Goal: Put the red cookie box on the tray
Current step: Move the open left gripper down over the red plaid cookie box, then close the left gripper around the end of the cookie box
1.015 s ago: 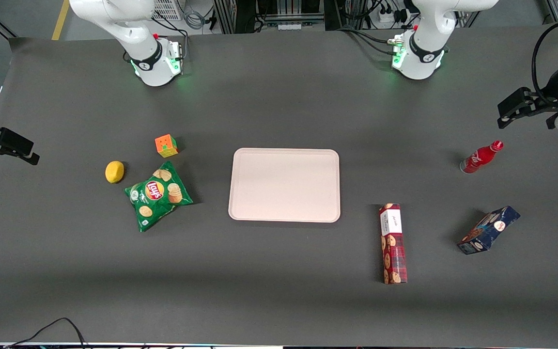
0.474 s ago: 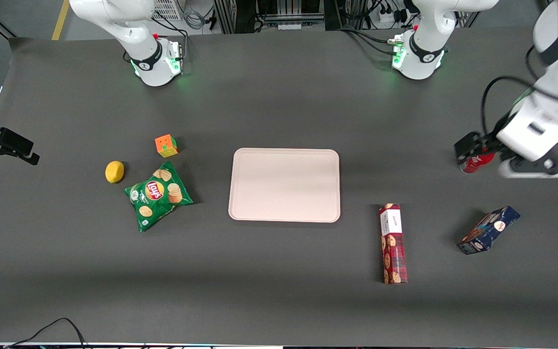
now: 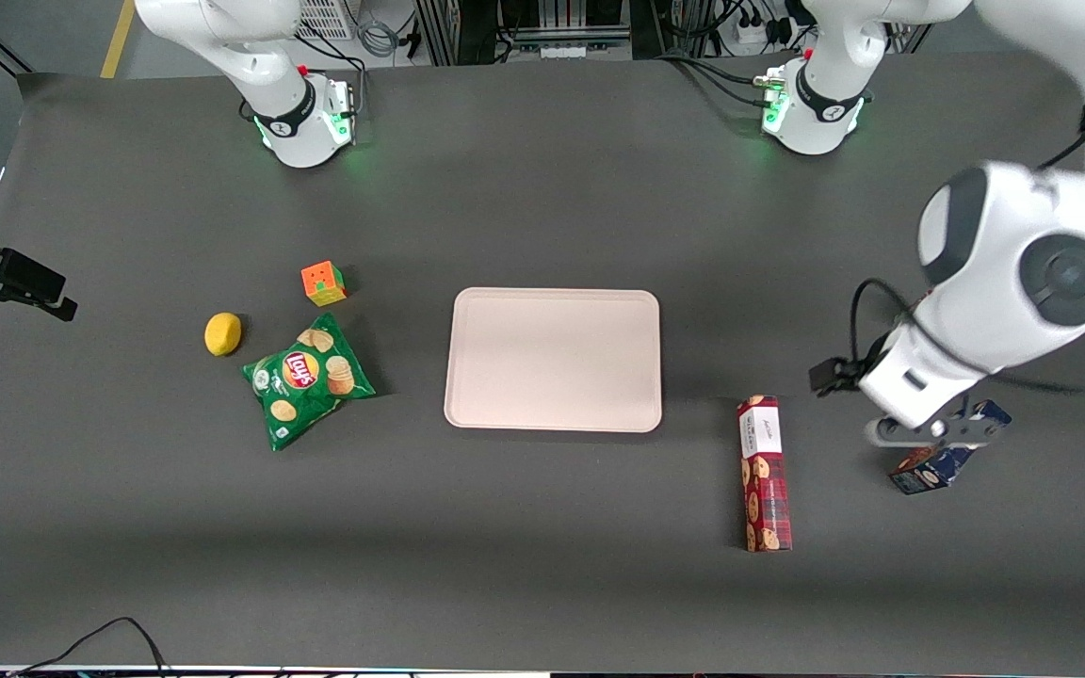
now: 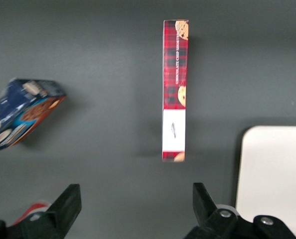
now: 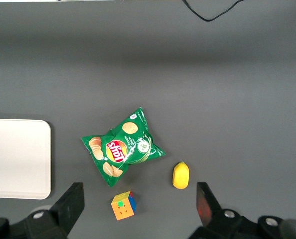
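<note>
Shown from the front, the red cookie box (image 3: pixel 765 473) lies flat on the dark table (image 3: pixel 542 527), just beside the tray (image 3: pixel 553 359) at the tray's corner nearest the camera, on the working arm's side; a strip of bare table separates them, and its white-labelled end points toward the tray's level. The tray holds nothing. The gripper (image 4: pixel 135 211) hangs above the table between the red cookie box and the dark blue box (image 3: pixel 946 450), fingers spread wide and empty, one finger (image 4: pixel 203 204) visible in the wrist view short of the box's labelled end.

Risks from this position. The box is long and narrow; a grasp taken near one end would probably let it droop or swing, and the trailing end could catch the tray's raised rim on the way over. A descent begun too early could land a finger on top of the carton and not astride it. The arm's bulk hangs over the dark blue box, so a low sideways sweep could knock it. A red object, probably the soda bottle (image 4: pixel 31 211), shows beside the other finger; how near it stands is unclear.

Clearances. Both long sides of the red cookie box face open table, wide enough for the fingers. Between box and tray no object intervenes, and the tray is far larger than the carton.
</note>
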Action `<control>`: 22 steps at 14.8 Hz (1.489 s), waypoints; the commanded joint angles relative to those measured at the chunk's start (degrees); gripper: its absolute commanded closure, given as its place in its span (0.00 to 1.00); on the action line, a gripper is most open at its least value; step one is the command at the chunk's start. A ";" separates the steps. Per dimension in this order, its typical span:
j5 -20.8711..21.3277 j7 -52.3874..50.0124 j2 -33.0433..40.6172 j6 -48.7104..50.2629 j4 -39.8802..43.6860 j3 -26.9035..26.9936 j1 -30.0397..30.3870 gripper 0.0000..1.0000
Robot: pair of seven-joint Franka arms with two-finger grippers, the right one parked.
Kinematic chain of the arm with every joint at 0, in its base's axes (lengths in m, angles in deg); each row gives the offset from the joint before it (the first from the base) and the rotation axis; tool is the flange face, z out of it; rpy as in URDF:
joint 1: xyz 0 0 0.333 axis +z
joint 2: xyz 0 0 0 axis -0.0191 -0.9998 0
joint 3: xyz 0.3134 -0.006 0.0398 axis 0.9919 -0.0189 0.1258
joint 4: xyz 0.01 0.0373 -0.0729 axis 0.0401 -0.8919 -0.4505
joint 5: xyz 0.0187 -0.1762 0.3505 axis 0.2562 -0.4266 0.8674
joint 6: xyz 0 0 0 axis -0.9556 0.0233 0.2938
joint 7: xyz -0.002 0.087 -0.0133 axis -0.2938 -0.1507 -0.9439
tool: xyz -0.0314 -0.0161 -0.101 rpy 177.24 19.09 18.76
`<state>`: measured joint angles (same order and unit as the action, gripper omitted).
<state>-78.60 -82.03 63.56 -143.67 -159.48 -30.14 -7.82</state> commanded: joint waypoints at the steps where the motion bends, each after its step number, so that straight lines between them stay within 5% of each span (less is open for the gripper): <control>1: -0.01 -1.20 -6.18 -5.74 0.93 0.59 -1.55 0.00; 22: -3.61 -4.80 -24.73 -22.98 6.19 1.20 -4.54 0.00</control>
<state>-82.01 -86.86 41.55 -166.57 -157.71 -30.08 -11.13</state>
